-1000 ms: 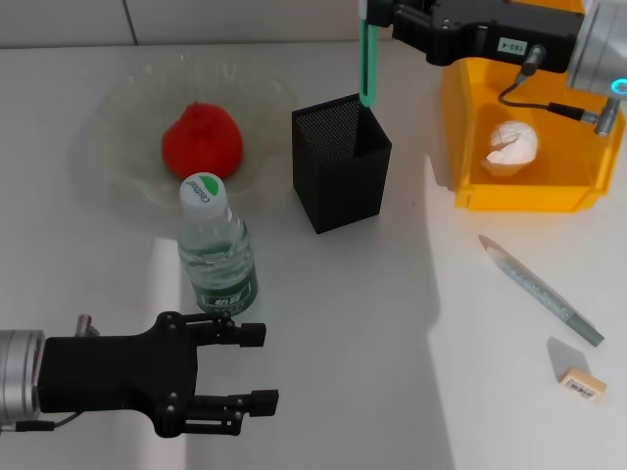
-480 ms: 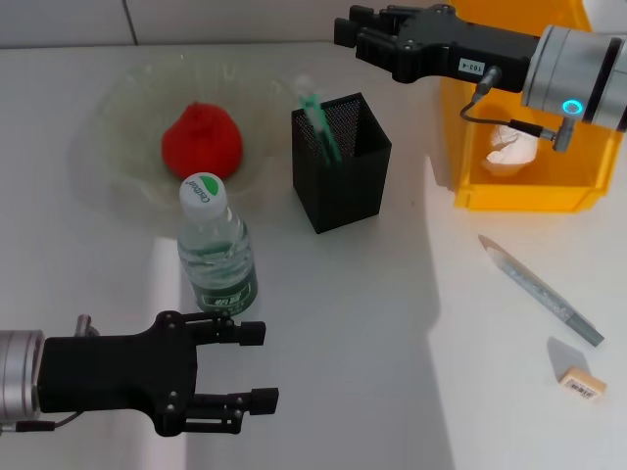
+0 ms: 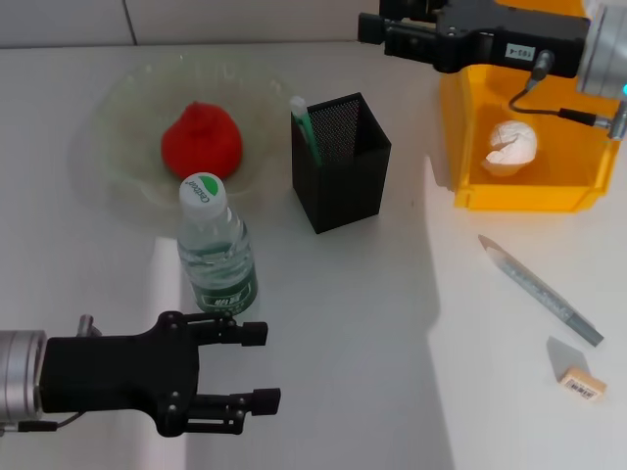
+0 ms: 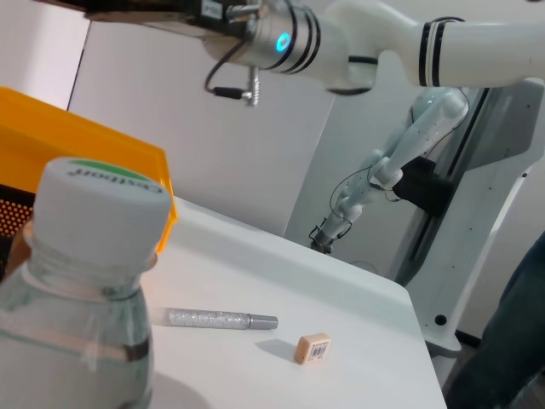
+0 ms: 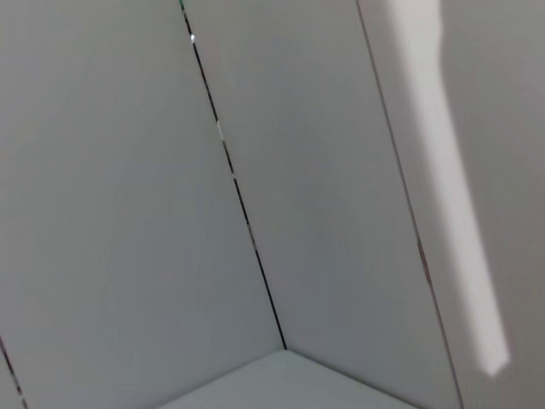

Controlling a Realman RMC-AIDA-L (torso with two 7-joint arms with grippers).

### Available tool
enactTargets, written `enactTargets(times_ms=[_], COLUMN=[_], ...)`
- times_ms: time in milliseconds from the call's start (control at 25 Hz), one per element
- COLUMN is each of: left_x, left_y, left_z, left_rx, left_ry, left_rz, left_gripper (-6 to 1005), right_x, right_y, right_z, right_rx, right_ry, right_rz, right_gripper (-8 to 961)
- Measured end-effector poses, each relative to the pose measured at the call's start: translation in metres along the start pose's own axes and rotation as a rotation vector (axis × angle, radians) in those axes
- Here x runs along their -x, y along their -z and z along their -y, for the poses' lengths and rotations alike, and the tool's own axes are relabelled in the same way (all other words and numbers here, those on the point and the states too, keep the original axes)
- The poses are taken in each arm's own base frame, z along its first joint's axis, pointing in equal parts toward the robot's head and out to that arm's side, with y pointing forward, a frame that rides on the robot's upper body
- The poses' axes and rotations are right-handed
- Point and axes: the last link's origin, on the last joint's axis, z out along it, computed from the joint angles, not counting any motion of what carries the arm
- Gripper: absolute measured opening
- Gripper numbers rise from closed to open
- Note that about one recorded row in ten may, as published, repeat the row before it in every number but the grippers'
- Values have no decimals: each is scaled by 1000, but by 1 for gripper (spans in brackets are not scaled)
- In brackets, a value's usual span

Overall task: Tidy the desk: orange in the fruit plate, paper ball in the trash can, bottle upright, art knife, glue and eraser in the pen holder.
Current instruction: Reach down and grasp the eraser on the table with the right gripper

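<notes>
The orange (image 3: 201, 139) lies in the pale-green fruit plate (image 3: 116, 108). In front of the plate the bottle (image 3: 217, 251) stands upright, its cap (image 4: 103, 186) close up in the left wrist view. A green glue stick (image 3: 304, 121) leans inside the black mesh pen holder (image 3: 343, 181). The paper ball (image 3: 511, 146) rests in the orange-yellow trash can (image 3: 519, 196). On the table to the right are the silver art knife (image 3: 542, 290) and the eraser (image 3: 582, 383). My right gripper (image 3: 375, 27) hovers open behind the pen holder. Just in front of the bottle, my left gripper (image 3: 252, 365) is open.
The knife (image 4: 218, 319) and eraser (image 4: 312, 348) also show in the left wrist view, with the trash can (image 4: 94, 158) behind the bottle. Another robot arm (image 4: 375, 179) and a stand are beyond the table's far edge. The right wrist view holds only wall panels.
My right gripper let go of the green glue stick, which dropped into the pen holder and now leans against its wall. The gripper then drew back to the right. The left arm stayed still.
</notes>
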Motion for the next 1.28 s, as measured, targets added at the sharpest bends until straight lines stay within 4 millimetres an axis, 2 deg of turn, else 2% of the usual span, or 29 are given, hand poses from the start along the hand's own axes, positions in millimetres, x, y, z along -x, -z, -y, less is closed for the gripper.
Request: enactTargets(times_ms=[40,80,120,200,280,320,480,520,720,880,1280], left_x=[0,0,0,0,0,0,-2,-2,-3,-4,-7], left_y=[0,0,0,0,-1,-1,-2,-2,-3,-4,-6], left_z=[0,0,0,0,0,0,0,0,2,4,6], left_rx=[0,0,0,0,4,4,4,4,1,0,1], left_ry=[-1,-1,-1,-1,-2,-2,-4,-4,-9,-8,-12], left_rz=[0,-1,-1,0,1,1,-6,-6,-6,-3,-1], left_gripper=[769,769,769,769,769,768,768,768,768,768,769], right_x=[5,17,17,25,36,36,41,41,29,10,-14], right_y=[5,16,16,25,41,41,55,55,65,72,94], right_z=[-4,-13,-13,-23,-43,-43,-72,-72,-84,-87,-85], right_rx=[12,25,25,32,25,25,-24,-24,-63,-111,-182], right_ry=[4,16,16,20,20,20,24,24,10,-17,-97], right_rz=[-45,-166,-166,-296,-516,-516,-788,-788,-983,-1120,-1211], right_gripper=[525,524,523,522,522,522,522,522,522,521,521])
